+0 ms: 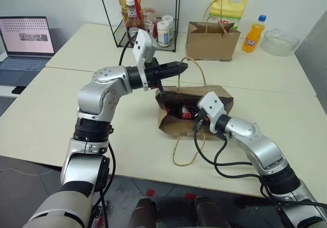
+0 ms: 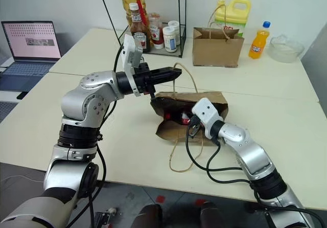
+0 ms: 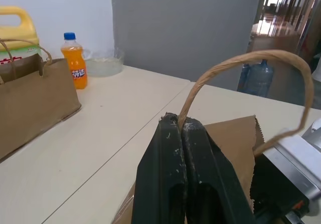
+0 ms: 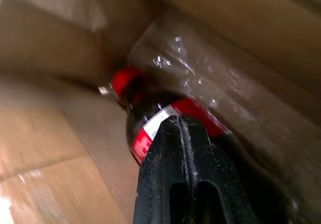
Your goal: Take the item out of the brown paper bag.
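Cola bottle (image 4: 165, 118): lying on its side inside the paper bag (image 1: 217, 96), red cap toward the bag's inner end, red label around the middle, dark contents visible through the open mouth in the head views. The bag lies flat on the table (image 1: 61, 115), mouth facing the robot, one cord handle trailing over the near table edge. Right gripper (image 4: 179, 121) — reached into the bag's mouth, its two black fingers pressed together with no gap; the tips sit against the bottle's label, but the bottle is not between them, so no hold is confirmed. Left gripper (image 3: 179, 119) — raised just above the bag's mouth, pointing across it, fingers clamped shut on the bag's upper cord handle (image 3: 241, 63), which arcs up from the fingertips and down to the bag's rim. Beyond the bag, on the far part of the table: a smaller upright brown bag (image 1: 212, 41) with a yellow jug (image 1: 232, 5) behind it; beside that bag, an orange soda bottle (image 1: 253, 35) with a blue cap and a clear glass bowl (image 1: 278, 41). Also beyond the bag, toward the robot's left, a black wire rack (image 1: 148, 13) holding a ketchup bottle (image 1: 134, 21), an oil bottle and small white jars. Well to the left of the bag, a laptop (image 1: 25, 44) stands open with its screen lit.
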Tool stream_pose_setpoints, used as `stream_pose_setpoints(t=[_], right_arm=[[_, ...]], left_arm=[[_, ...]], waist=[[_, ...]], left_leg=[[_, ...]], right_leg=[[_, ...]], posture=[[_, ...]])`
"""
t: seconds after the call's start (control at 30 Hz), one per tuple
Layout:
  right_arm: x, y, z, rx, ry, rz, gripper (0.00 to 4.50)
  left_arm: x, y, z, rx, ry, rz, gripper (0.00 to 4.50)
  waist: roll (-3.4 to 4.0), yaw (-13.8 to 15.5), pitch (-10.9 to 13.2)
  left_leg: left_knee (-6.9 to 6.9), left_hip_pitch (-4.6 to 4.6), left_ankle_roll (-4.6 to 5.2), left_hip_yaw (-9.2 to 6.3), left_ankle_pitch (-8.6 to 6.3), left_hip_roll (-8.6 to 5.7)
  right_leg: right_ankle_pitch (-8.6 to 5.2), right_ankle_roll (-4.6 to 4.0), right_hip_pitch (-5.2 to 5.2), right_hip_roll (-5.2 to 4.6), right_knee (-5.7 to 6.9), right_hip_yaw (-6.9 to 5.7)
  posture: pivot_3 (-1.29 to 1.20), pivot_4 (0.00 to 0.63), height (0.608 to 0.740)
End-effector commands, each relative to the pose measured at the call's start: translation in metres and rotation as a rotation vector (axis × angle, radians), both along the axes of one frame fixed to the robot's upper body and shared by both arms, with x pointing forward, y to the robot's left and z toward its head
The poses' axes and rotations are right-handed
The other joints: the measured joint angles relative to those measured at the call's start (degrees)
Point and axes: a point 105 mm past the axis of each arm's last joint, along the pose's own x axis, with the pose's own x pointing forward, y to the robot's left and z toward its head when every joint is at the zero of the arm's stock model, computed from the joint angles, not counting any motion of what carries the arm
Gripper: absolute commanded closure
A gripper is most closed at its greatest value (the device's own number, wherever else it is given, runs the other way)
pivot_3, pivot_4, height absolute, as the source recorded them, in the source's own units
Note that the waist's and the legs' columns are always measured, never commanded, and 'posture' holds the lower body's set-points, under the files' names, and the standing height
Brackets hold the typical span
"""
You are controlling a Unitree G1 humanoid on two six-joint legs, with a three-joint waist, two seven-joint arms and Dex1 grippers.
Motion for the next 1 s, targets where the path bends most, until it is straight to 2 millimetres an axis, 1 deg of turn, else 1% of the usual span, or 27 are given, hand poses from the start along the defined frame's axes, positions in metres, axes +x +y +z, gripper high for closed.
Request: stream_pose_setpoints(t=[0.03,0.1,0.43,0.5,0.7,0.9,1.0], right_arm=[[-0.005,0.006,0.017,-0.090,-0.132,0.062,4.10],[-0.005,0.004,0.017,-0.122,-0.142,0.068,3.58],[0.011,-0.007,0.008,-0.365,-0.192,0.087,0.03],[0.014,-0.009,0.000,-0.418,-0.164,0.094,0.03],[0.025,-0.015,-0.019,-0.503,-0.114,0.055,0.03],[0.029,-0.022,-0.024,-0.556,-0.123,0.031,0.03],[0.026,-0.023,-0.020,-0.560,-0.151,0.046,0.60]], left_arm=[[-0.006,-0.001,0.011,-0.013,-0.061,-0.016,4.50],[-0.006,0.000,0.011,-0.014,-0.061,-0.014,4.50],[-0.007,-0.002,0.010,-0.020,-0.063,-0.019,4.50],[-0.008,-0.003,0.011,-0.022,-0.065,-0.021,4.50],[-0.010,-0.005,0.011,-0.028,-0.070,-0.027,4.50],[-0.011,-0.006,0.011,-0.030,-0.074,-0.027,4.50],[-0.011,-0.006,0.011,-0.031,-0.076,-0.025,4.50]], waist=[[0.00,0.0,0.0],[0.00,0.0,0.0],[0.00,0.0,0.0],[0.00,-0.1,0.0],[0.00,-0.1,0.0],[0.00,-0.1,0.0],[0.00,-0.1,0.0]], left_leg=[[0.01,0.00,0.00,0.00,0.00,0.00],[0.02,0.00,0.00,0.01,0.00,0.00],[0.03,0.00,0.00,0.01,0.00,-0.01],[0.03,0.00,-0.01,0.01,0.01,0.00],[0.05,0.00,-0.06,0.01,0.04,0.00],[0.09,0.01,-0.07,0.01,0.04,-0.01],[0.10,0.01,-0.07,0.01,0.05,-0.01]], right_leg=[[0.00,0.00,0.00,0.00,0.01,0.00],[0.00,0.00,0.01,0.00,0.01,0.01],[0.00,0.00,0.00,-0.01,0.02,0.00],[0.00,0.00,0.00,-0.01,0.03,0.00],[0.00,0.00,0.01,-0.01,0.04,0.00],[0.00,0.00,0.02,-0.02,0.09,0.00],[0.00,0.00,0.03,-0.02,0.11,-0.01]], posture=[[0.00,0.150,0.740],[0.00,0.150,0.740],[0.00,0.150,0.740],[0.00,0.150,0.740],[0.00,0.150,0.740],[0.00,0.150,0.740],[0.00,0.150,0.740]])
